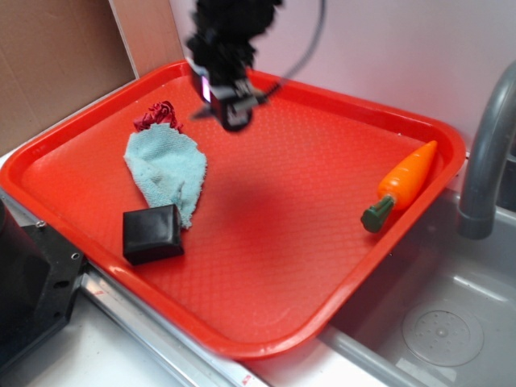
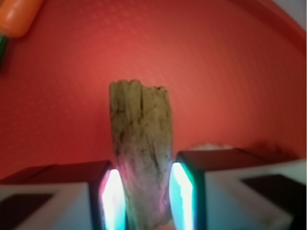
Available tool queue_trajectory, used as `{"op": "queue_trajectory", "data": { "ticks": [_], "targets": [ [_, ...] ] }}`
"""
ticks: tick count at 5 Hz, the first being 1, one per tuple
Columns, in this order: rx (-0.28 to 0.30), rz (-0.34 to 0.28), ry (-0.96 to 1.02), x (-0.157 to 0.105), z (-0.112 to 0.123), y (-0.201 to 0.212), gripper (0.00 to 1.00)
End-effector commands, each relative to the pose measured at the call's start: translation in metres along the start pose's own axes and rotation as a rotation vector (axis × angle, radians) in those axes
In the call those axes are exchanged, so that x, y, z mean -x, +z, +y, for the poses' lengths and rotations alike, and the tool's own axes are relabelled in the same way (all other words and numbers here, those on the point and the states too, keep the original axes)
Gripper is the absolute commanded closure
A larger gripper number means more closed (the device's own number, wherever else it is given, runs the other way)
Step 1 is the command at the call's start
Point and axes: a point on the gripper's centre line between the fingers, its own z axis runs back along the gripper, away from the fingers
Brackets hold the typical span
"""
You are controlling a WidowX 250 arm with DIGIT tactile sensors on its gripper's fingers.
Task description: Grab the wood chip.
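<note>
- Wood chip [image 2: 141, 153] sits between the two fingers [image 2: 111, 199] of the gripper [image 2: 143, 201], and they are squeezed against its sides, so the chip is being held.
- In the outside view the gripper [image 1: 230, 101] hangs above the red tray [image 1: 266, 242], near the tray's far edge, so I think the chip is up in the air and not lying on the tray.
- To do this part well, keep the squeeze firm and even. The chip is rough and gets thinner toward one end, so it could slide out if the hold gets loose.
- Moving slowly and straight up looks safest, with no quick turns, so the chip does not twist between the fingers.
- The blue cloth [image 1: 168, 168] and the dark red scrap [image 1: 157, 115] lie just under and beside the gripper. The black block [image 1: 152, 234] is near the tray's front left edge. The toy carrot [image 1: 401, 185] is far off by the right edge.
- The outside view is blurry at the gripper, so the chip is hard to pick out there.
- In the wrist view the bottom of the chip is cut off, so I cannot tell how deep the chip sits in the hold.
</note>
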Motion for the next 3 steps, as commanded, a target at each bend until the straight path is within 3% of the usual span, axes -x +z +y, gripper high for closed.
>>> {"op": "queue_trajectory", "data": {
  "ticks": [1,2,3],
  "targets": [
    [0.062,-0.108,0.325,0.056,0.027,0.048,1.00],
    [0.102,-0.119,0.372,0.059,0.040,0.044,1.00],
    [0.041,-0.106,0.407,0.054,0.041,0.040,1.00]
  ]
}}
